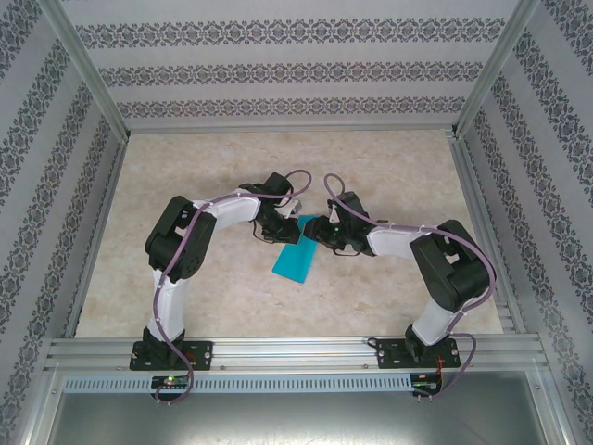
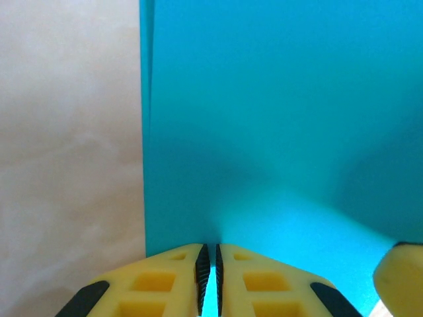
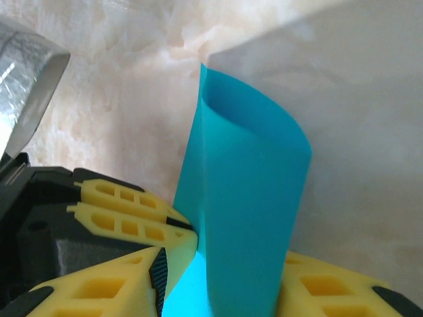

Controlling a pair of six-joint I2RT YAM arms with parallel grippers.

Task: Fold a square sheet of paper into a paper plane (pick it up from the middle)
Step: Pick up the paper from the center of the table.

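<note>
Left gripper is pressed on the edge of the square sheet of paper at its tips — prob. anchoring it, curled over ahead — while right gripper sits spread w/ the curl between its jaws, likely to crease it.

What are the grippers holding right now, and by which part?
The left gripper holds the teal sheet down at one edge. The right gripper straddles the curled sheet; it is not gripping it yet.
</note>
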